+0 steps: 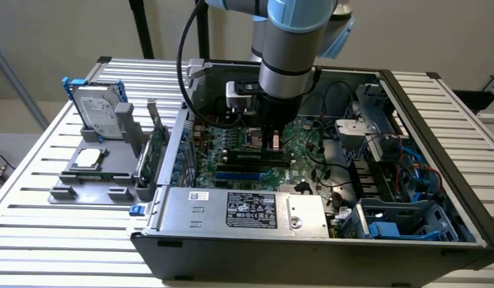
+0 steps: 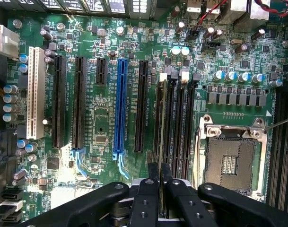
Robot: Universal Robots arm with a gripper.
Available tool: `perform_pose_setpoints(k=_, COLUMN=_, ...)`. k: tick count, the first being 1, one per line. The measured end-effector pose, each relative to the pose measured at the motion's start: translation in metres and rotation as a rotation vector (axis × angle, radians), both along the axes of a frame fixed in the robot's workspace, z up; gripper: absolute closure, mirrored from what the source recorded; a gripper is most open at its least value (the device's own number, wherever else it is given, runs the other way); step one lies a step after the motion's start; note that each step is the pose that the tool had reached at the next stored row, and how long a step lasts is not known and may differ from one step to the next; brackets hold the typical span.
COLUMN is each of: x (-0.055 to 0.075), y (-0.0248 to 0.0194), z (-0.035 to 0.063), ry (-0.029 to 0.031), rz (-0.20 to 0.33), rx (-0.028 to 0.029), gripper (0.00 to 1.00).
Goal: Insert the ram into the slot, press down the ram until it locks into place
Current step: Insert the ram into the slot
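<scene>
My gripper (image 1: 271, 146) reaches down into the open computer case, over the bank of long black memory slots (image 1: 251, 158) on the motherboard. In the wrist view the two black fingers (image 2: 153, 174) stand almost together, shut on the ram (image 2: 159, 124). The ram shows edge-on as a thin strip running away from the fingertips. It lies in line with the outermost slot of the bank, whose white end clip (image 2: 163, 76) shows at the far end. Three alike slots (image 2: 175, 118) run parallel beside it. I cannot tell whether the ram is seated in the slot.
A bare CPU socket (image 2: 229, 158) sits right beside the memory bank, and a blue expansion slot (image 2: 120, 104) and black ones (image 2: 58, 99) lie on the other side. Cables (image 1: 343, 138) and drive cages crowd the case. A power supply (image 1: 247, 210) lies in front, a hard drive (image 1: 98, 114) outside.
</scene>
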State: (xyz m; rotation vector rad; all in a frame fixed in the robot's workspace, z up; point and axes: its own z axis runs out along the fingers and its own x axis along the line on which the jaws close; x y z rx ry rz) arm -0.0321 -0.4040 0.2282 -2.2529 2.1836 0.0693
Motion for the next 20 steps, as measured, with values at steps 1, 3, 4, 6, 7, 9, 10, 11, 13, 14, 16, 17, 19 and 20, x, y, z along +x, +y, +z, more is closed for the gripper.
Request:
perform_pose_setpoints(k=1, x=0.0001, y=0.0002, z=-0.0001, ry=0.0, rz=0.0, rx=0.0, gripper=0.87)
perform_pose_setpoints(k=3, x=0.0, y=0.0002, z=-0.0003, ry=0.0001, rz=0.0, rx=-0.0001, gripper=0.87)
perform_pose_setpoints(k=4, x=0.0, y=0.0003, z=-0.0006, ry=-0.0001, rz=0.0, rx=0.0001, gripper=0.87)
perform_pose_setpoints(k=6, x=-0.0001, y=0.0003, z=-0.001, ry=-0.0001, rz=0.0, rx=0.0001, gripper=0.87)
perform_pose_setpoints(k=7, x=-0.0001, y=0.0003, z=-0.0013, ry=-0.0001, rz=0.0, rx=0.0001, gripper=0.87)
perform_pose_setpoints(k=9, x=-0.0002, y=0.0003, z=-0.0017, ry=-0.0001, rz=0.0, rx=0.0, gripper=0.87)
perform_pose_setpoints(k=10, x=-0.0003, y=0.0003, z=-0.0019, ry=-0.0001, rz=0.0, rx=0.0001, gripper=0.87)
perform_pose_setpoints(k=11, x=-0.0004, y=0.0003, z=-0.0021, ry=-0.0001, rz=0.0, rx=0.0001, gripper=0.87)
perform_pose_setpoints(k=13, x=-0.0005, y=0.0003, z=-0.0025, ry=-0.0001, rz=0.0, rx=0.0001, gripper=0.87)
perform_pose_setpoints(k=14, x=-0.0005, y=0.0003, z=-0.0027, ry=-0.0001, rz=0.0, rx=0.0001, gripper=0.87)
perform_pose_setpoints(k=16, x=-0.0006, y=0.0003, z=-0.003, ry=0.0, rz=0.0, rx=0.0001, gripper=0.87)
perform_pose_setpoints(k=17, x=-0.0006, y=0.0003, z=-0.003, ry=0.0, rz=-0.001, rx=0.0, gripper=0.87)
perform_pose_setpoints(k=19, x=-0.0006, y=0.0002, z=-0.0031, ry=-0.0002, rz=-0.002, rx=0.0003, gripper=0.87)
perform_pose_setpoints(k=20, x=-0.0006, y=-0.0001, z=-0.0032, ry=-0.0002, rz=-0.003, rx=0.0005, gripper=0.87)
